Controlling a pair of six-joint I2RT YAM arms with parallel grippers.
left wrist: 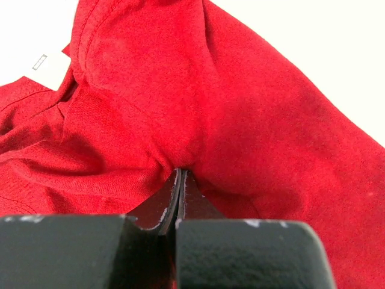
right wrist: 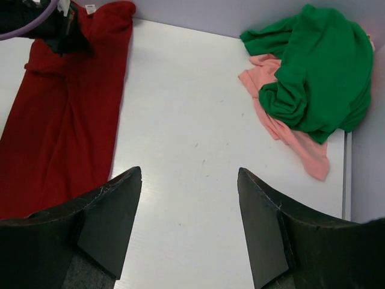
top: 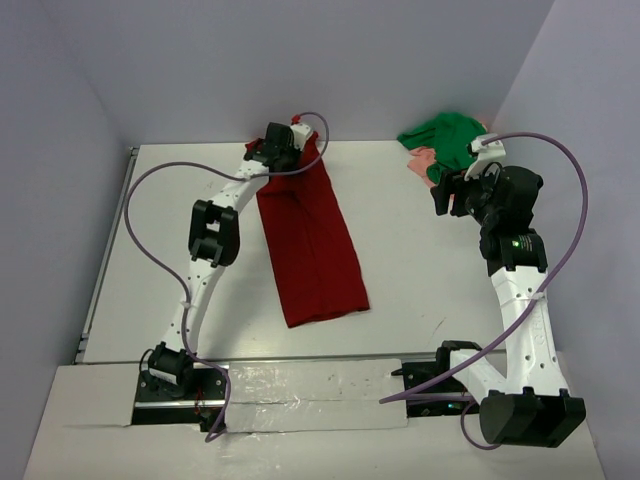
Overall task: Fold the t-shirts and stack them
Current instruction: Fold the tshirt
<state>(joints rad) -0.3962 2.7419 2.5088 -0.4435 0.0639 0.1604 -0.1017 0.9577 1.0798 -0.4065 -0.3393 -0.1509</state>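
Observation:
A dark red t-shirt (top: 312, 240) lies folded into a long strip down the middle of the table, also seen as the dark red t-shirt (right wrist: 60, 126). At its far end my left gripper (top: 283, 147) is shut on the red cloth (left wrist: 180, 108), the fabric bunched at the tips (left wrist: 181, 170). A bright green t-shirt (top: 445, 138) sits crumpled in the far right corner on a salmon-pink cloth (top: 424, 160); the green t-shirt (right wrist: 319, 72) and pink cloth (right wrist: 289, 135) show ahead of my right gripper (right wrist: 189, 171). That right gripper (top: 442, 195) hovers open over bare table, nothing between its fingers.
Grey walls close in the white table (top: 420, 270) at the back and both sides. A purple cable (top: 150, 240) loops from the left arm over the table's left part. Taped panels (top: 310, 385) lie between the arm bases.

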